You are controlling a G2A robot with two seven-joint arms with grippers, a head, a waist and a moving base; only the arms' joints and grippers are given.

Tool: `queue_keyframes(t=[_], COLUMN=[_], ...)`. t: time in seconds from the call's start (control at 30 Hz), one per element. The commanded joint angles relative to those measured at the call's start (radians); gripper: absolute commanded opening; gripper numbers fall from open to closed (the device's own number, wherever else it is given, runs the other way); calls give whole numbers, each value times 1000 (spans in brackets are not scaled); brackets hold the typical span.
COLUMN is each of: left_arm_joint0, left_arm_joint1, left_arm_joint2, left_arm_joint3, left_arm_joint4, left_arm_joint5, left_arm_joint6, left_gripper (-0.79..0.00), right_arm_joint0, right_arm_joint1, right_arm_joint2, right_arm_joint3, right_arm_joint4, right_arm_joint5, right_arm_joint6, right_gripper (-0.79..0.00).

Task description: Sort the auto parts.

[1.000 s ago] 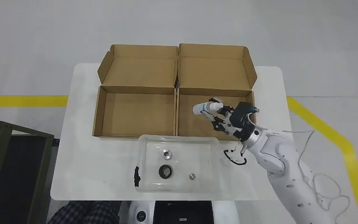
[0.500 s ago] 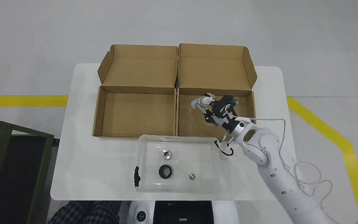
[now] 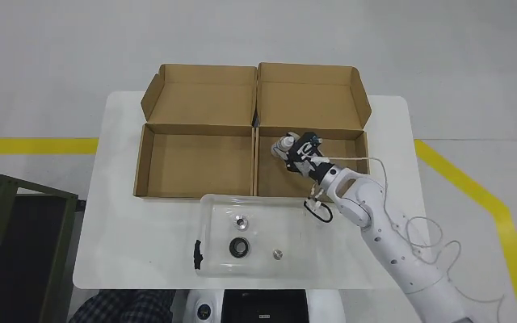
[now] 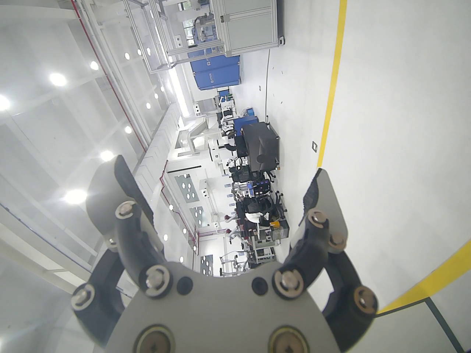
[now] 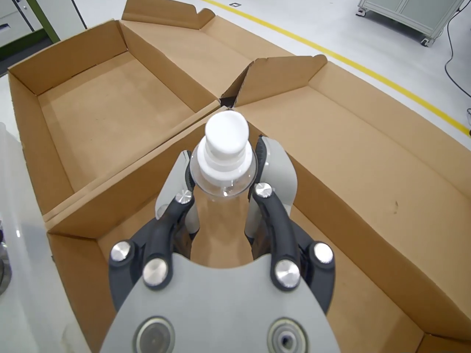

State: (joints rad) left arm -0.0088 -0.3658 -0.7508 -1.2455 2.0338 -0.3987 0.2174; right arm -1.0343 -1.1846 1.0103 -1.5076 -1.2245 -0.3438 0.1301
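Top view puts the right gripper (image 3: 292, 153) just right of the frame's centre, over the left end of the right-hand cardboard box (image 3: 347, 153). Its fingers are drawn in part-way and clamp a small clear part with a white cap (image 3: 281, 148), which points up. Both boxes stand open side by side in the upper middle of the frame, flaps folded back, on a white table (image 3: 121, 202).

Right wrist view shows the same right gripper (image 5: 222, 170) with one finger on each side of the clear body, and the white cap (image 5: 225, 137) jutting above the fingers (image 5: 272, 159). The part looks like a small bulb or bottle, though its clear body is hard to make out. Whether it touches the box floor cannot be told.

Below the boxes in the top view sits a clear plastic tray (image 3: 214, 210). It holds a metal piece (image 3: 240, 220), a black ring (image 3: 238, 247) and a small round metal piece (image 3: 277, 253), all apart from one another.

Left wrist view has the left gripper (image 4: 215, 174) spread wide with nothing between its fingers.
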Motion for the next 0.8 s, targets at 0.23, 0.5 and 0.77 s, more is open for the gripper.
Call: queue_keyframes(t=[0.23, 0.5, 0.77], left_arm_joint0=[0, 0, 0], left_arm_joint1=[0, 0, 0], left_arm_joint2=[0, 0, 0], left_arm_joint3=[0, 0, 0], left_arm_joint4=[0, 0, 0], left_arm_joint5=[0, 0, 0], left_arm_joint6=[0, 0, 0], left_gripper=[0, 0, 0], right_arm_joint0=[40, 53, 34], right_arm_joint1=[-16, -25, -20], right_arm_joint2=[-27, -39, 0], right_arm_joint3=[53, 64, 6], right_arm_joint4=[-14, -31, -47], right_arm_joint5=[11, 11, 6], right_arm_joint6=[15, 33, 30], right_gripper=[-668, -206, -111])
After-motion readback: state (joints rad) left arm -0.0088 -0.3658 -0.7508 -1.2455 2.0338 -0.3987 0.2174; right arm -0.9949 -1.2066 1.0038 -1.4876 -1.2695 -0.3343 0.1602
